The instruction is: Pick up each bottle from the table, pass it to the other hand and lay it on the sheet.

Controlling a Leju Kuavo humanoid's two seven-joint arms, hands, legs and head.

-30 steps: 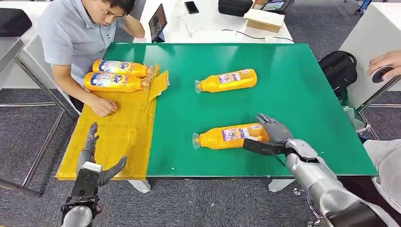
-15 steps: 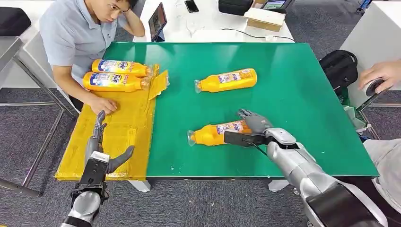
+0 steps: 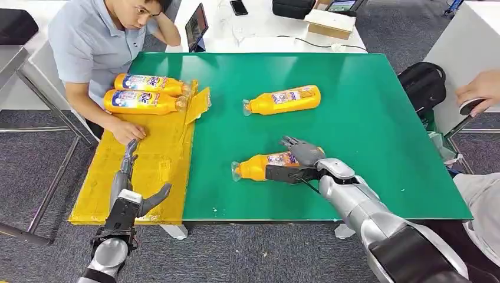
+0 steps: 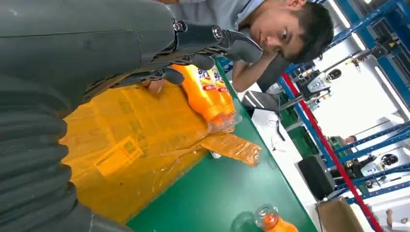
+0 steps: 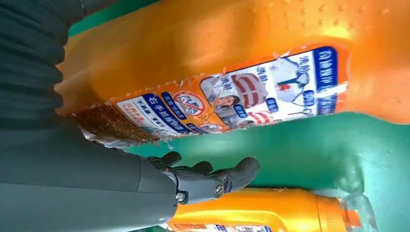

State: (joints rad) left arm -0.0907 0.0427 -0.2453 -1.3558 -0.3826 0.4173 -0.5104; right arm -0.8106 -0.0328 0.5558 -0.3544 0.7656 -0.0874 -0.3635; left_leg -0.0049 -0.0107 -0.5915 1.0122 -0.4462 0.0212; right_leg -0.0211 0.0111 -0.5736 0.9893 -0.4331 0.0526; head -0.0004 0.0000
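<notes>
**A:** On the green table (image 3: 377, 118), where's your right hand?

**B:** Right hand (image 3: 302, 158) is open over the base half of the near bottle (image 3: 259, 166). Thumb on the side nearest me, fingers (image 3: 293, 143) over the top. Bottle is on its side, cap toward the yellow sheet (image 3: 147, 165). Can't tell if it's off the table.

**A:** Left?

**B:** Left hand (image 3: 131, 187) is over the sheet's near part, fingers apart, thumb out, holding nothing.

**A:** Other bottles?

**B:** Far bottle (image 3: 283, 100) lies on the green, well apart from mine. Two bottles (image 3: 144, 94) lie side by side, touching, at the sheet's far end. A person's hand (image 3: 128, 131) rests on the sheet just beside them.
</notes>
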